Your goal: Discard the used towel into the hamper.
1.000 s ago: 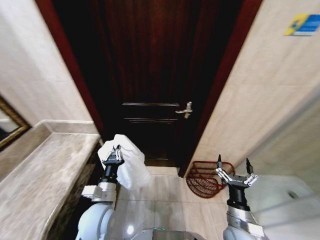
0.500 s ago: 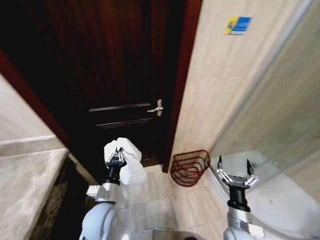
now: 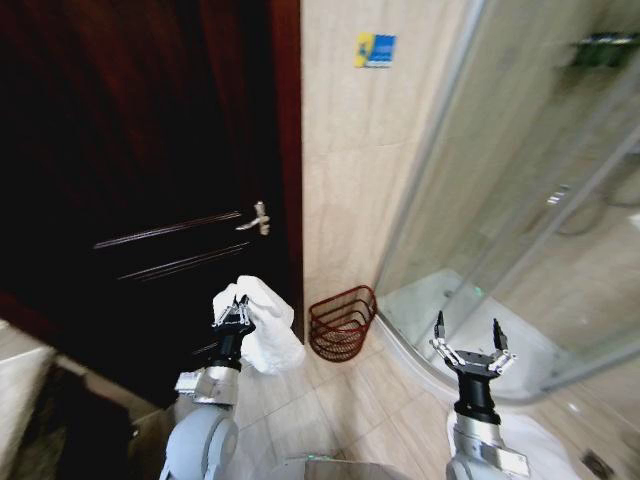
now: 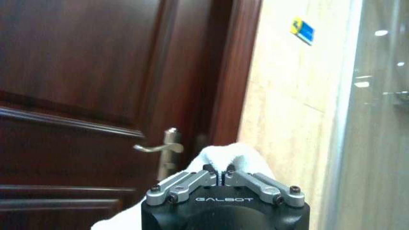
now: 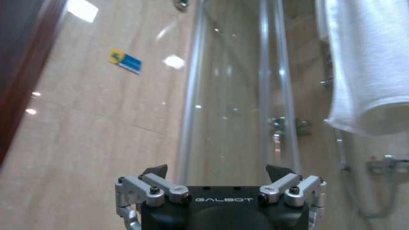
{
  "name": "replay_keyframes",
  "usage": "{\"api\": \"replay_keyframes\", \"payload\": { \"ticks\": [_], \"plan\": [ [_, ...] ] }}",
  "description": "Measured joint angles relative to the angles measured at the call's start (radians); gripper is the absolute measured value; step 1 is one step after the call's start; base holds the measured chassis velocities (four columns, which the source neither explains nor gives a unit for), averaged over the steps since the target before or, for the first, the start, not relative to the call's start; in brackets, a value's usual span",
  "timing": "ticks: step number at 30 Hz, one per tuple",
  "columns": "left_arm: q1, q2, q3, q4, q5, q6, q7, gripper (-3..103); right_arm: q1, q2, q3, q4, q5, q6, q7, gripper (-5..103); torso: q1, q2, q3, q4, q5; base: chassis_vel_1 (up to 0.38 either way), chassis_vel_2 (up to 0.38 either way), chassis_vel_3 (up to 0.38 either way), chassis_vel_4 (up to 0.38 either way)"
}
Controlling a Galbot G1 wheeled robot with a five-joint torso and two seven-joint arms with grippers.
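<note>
Tiled bathroom: beige wall [image 3: 350,150], dark wooden door [image 3: 130,180] with a metal lever handle [image 3: 256,219], curved glass shower enclosure [image 3: 500,200] to the right of the wall strip. A small blue-and-yellow sign [image 3: 375,49] is fixed high on the wall.

The hamper [image 3: 341,322], a reddish-brown open-weave basket, stands on the floor [image 3: 380,400] against the wall, between the door frame and the shower's curved edge.

Left tool [image 3: 231,318] is raised in front of the door, fingers pinched together on a white towel [image 3: 265,325]; the cloth bunches above and hangs beside the fingers. The towel is just beside the hamper in the head view, not in it.

Right tool [image 3: 469,348] is held up near the shower base, jaws spread wide, holding nothing.
</note>
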Motion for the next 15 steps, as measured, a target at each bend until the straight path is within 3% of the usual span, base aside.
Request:
{"api": "replay_keyframes", "payload": {
  "ticks": [15],
  "plan": [
    [-0.005, 0.012, -0.001, 0.013, 0.021, 0.001, 0.012, 2, 0.0, 0.0, -0.002, -0.005, -0.01, 0.007, -0.001, 100, 0.0, 0.0, 0.0, 0.0004, -0.0002, -0.016, -0.013, -0.013, -0.012]
  ]
}}
